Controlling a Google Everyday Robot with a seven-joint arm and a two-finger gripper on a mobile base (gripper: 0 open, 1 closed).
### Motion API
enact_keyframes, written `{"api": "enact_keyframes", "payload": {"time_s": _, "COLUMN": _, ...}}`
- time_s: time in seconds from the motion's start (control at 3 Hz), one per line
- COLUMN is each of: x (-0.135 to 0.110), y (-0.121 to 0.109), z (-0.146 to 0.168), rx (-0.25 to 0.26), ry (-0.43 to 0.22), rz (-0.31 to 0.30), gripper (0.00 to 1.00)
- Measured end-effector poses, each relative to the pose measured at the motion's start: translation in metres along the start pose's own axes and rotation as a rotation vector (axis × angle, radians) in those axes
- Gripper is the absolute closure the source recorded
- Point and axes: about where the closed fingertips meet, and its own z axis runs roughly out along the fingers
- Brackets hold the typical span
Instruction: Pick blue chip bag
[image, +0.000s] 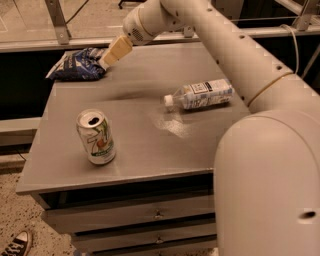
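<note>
Lying at the eleven o'clock corner of the flat grey metal tabletop (140, 150), the crumpled dark blue foil chip bag with white edges (77, 65) is seen against the far edge. The beige two-finger gripper (107, 61) is held at the bag's three o'clock side, its tip just at the foil's edge; actual contact cannot be confirmed. Whether the claw is spread or pressed together cannot be told from this angle. The thick cream-coloured robot arm (225, 45) is stretched across the table from the four o'clock side. A silver-and-green drink can (96, 136) is stood upright at eight o'clock, well apart from the bag. A clear plastic bottle with a white-and-blue label (200, 94) is laid on its side at two o'clock, cap pointed toward nine o'clock.
</note>
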Motion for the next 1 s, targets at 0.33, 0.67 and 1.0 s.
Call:
{"api": "enact_keyframes", "payload": {"time_s": 0.33, "x": 0.002, "y": -0.009, "z": 0.047, "rx": -0.002, "ry": -0.028, "rz": 0.062, "gripper": 0.0}}
{"api": "enact_keyframes", "payload": {"time_s": 0.67, "x": 0.002, "y": -0.011, "z": 0.095, "rx": -0.02, "ry": -0.03, "rz": 0.096, "gripper": 0.03}}
{"api": "enact_keyframes", "payload": {"time_s": 1.0, "x": 0.001, "y": -0.009, "z": 0.118, "rx": -0.037, "ry": -0.026, "rz": 0.105, "gripper": 0.04}}
